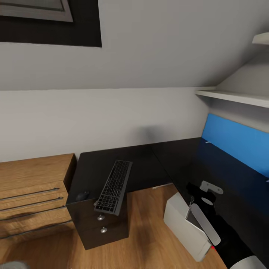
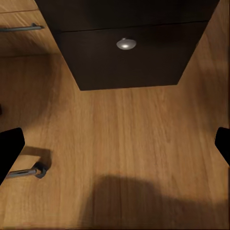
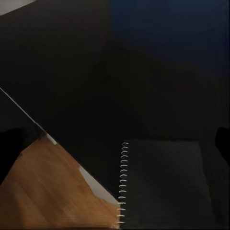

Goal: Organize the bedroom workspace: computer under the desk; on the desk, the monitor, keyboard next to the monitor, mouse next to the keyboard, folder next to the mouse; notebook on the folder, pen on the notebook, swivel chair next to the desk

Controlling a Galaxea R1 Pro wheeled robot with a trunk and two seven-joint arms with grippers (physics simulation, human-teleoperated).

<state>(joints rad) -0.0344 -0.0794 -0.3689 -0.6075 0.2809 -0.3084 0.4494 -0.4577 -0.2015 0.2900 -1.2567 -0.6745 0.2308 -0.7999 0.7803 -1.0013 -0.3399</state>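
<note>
**A:** What looked risky at that moment?

**B:** The keyboard (image 1: 114,185). It lay on the desk (image 1: 149,164) above the drawer unit (image 1: 102,228), its near end jutting past the desk's front edge. A nudge from a passing arm could have tipped it onto the floor. The mouse (image 1: 82,195) sat just beside it on the same corner, close to the edge too.

**A:** And the computer (image 1: 185,224)?

**B:** It stood on the floor against the desk's inner side, partly under the top.

**A:** The jaws?

**B:** The left gripper (image 2: 115,143) was spread wide over bare floor before the drawer unit, holding nothing. The right gripper (image 3: 115,143) hung over the desk by the spiral-bound notebook (image 3: 165,184); its jaws seemed open and empty, though that view was dark, so I'm not certain.
</note>
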